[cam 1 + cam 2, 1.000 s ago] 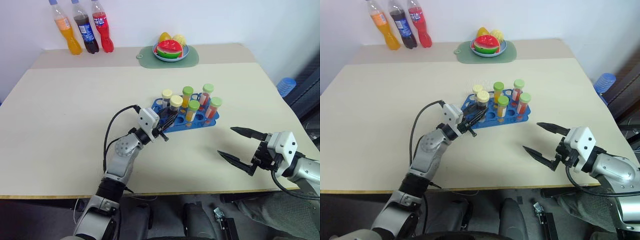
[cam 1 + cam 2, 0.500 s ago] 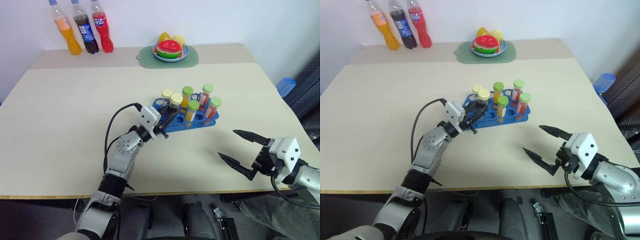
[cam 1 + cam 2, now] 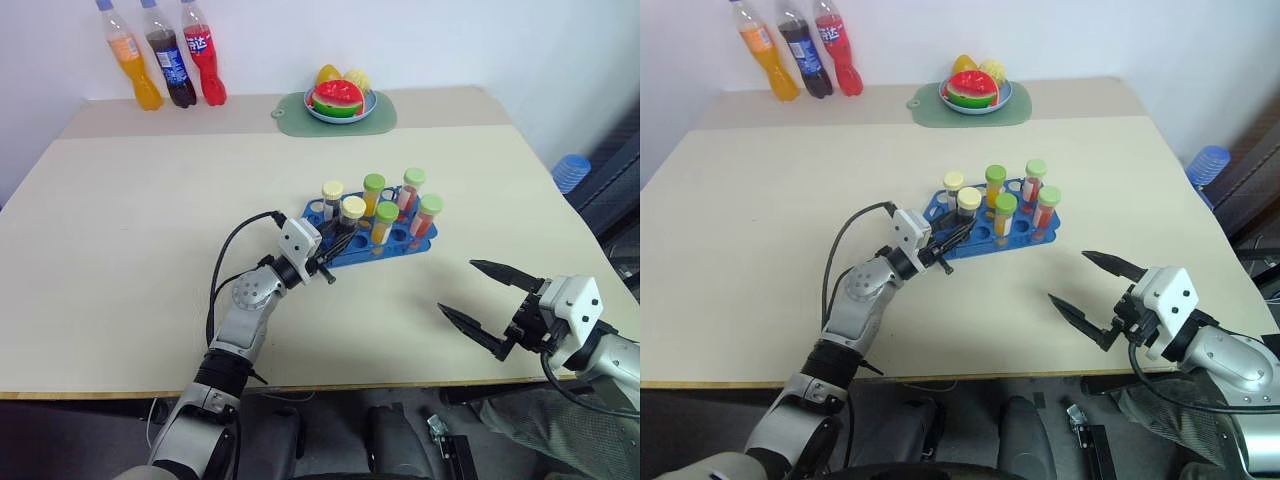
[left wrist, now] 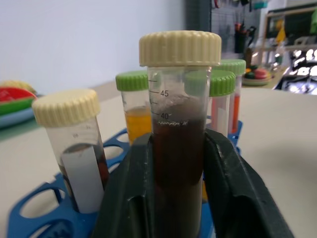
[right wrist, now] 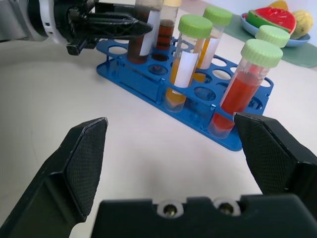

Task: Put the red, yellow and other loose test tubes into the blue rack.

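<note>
The blue rack (image 3: 372,256) stands at mid-table with several capped test tubes upright in its holes. Red tubes with green caps (image 3: 428,212) and yellow-orange tubes with green caps (image 3: 384,218) fill its right side. A cream-capped tube (image 3: 333,192) stands at its far left corner. My left gripper (image 3: 340,240) is at the rack's near left end, its fingers (image 4: 126,198) pressed on both sides of a dark brown test tube with a cream cap (image 4: 178,144), which stands upright in a hole. My right gripper (image 3: 456,286) hovers wide open and holds nothing, right of the rack near the table's front edge.
Three soda bottles (image 3: 165,55) stand at the far left corner. A plate of fruit (image 3: 340,100) rests on a green mat (image 3: 385,115) at the back. A blue object (image 3: 572,172) sits beyond the table's right edge.
The dark brown tube has sunk lower into its hole in the rack, with my left gripper still around it. My right gripper has hardly moved.
</note>
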`<state>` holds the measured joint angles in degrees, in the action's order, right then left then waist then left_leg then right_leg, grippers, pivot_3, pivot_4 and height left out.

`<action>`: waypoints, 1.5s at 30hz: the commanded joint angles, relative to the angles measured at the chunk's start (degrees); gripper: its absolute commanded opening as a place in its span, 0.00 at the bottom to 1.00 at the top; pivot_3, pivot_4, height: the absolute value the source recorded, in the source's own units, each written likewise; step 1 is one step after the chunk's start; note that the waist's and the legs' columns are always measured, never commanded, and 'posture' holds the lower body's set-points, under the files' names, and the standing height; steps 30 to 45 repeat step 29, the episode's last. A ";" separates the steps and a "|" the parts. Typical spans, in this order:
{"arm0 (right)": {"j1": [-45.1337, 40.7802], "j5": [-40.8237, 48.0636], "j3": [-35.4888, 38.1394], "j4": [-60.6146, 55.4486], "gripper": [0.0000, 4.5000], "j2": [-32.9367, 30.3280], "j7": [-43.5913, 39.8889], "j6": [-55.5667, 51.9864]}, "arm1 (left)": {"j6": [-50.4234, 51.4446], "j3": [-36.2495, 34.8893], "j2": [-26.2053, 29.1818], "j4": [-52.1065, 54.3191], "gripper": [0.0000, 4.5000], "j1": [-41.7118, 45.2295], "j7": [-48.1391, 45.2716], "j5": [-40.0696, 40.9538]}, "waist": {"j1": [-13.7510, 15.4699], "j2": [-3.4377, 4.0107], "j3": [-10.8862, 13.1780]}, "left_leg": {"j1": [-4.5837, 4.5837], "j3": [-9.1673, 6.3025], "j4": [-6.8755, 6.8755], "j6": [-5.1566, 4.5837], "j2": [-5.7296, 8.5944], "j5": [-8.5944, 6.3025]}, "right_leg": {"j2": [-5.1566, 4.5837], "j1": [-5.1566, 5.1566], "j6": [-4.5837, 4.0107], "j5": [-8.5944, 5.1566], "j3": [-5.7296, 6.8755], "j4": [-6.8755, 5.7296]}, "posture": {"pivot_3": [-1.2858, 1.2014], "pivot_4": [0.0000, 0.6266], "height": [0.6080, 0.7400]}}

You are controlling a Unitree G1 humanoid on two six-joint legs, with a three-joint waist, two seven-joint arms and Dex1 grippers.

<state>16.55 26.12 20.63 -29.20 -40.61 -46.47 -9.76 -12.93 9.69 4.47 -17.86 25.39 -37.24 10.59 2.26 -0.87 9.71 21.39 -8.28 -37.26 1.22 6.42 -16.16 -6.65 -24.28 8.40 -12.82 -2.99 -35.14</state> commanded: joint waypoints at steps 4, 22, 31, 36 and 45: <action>-1.72 -0.02 -0.76 -1.41 1.00 1.16 0.81 0.91 | 1.18 -0.49 1.74 5.43 0.94 -0.42 -0.02 -0.02 | -0.07 0.00 0.00 | 0.00 0.00 0.00 0.01 0.00 0.00 | 0.00 0.00 0.00 0.00 0.00 0.00 | 0.52 0.24 1.00; -0.81 -0.80 -0.53 7.06 1.00 4.43 0.09 5.11 | 12.34 -16.33 22.52 23.16 0.94 -22.58 -14.50 19.95 | -0.11 0.17 -0.06 | -0.05 -0.01 0.10 -0.06 -0.11 -0.05 | 0.06 -0.06 -0.04 -0.01 -0.01 -0.04 | 0.52 0.24 1.00; -0.89 0.10 -0.24 8.33 1.00 4.31 -0.63 5.40 | 17.43 -17.61 24.61 28.14 0.94 -26.52 -13.54 20.66 | -0.13 0.17 -0.07 | -0.07 0.01 0.05 -0.07 -0.11 -0.05 | 0.06 0.01 -0.04 -0.01 0.00 -0.04 | 0.52 0.24 1.00; -0.89 0.10 -0.24 8.33 1.00 4.31 -0.63 5.40 | 17.43 -17.61 24.61 28.14 0.94 -26.52 -13.54 20.66 | -0.13 0.17 -0.07 | -0.07 0.01 0.05 -0.07 -0.11 -0.05 | 0.06 0.01 -0.04 -0.01 0.00 -0.04 | 0.52 0.24 1.00; -0.89 0.10 -0.24 8.33 1.00 4.31 -0.63 5.40 | 17.43 -17.61 24.61 28.14 0.94 -26.52 -13.54 20.66 | -0.13 0.17 -0.07 | -0.07 0.01 0.05 -0.07 -0.11 -0.05 | 0.06 0.01 -0.04 -0.01 0.00 -0.04 | 0.52 0.24 1.00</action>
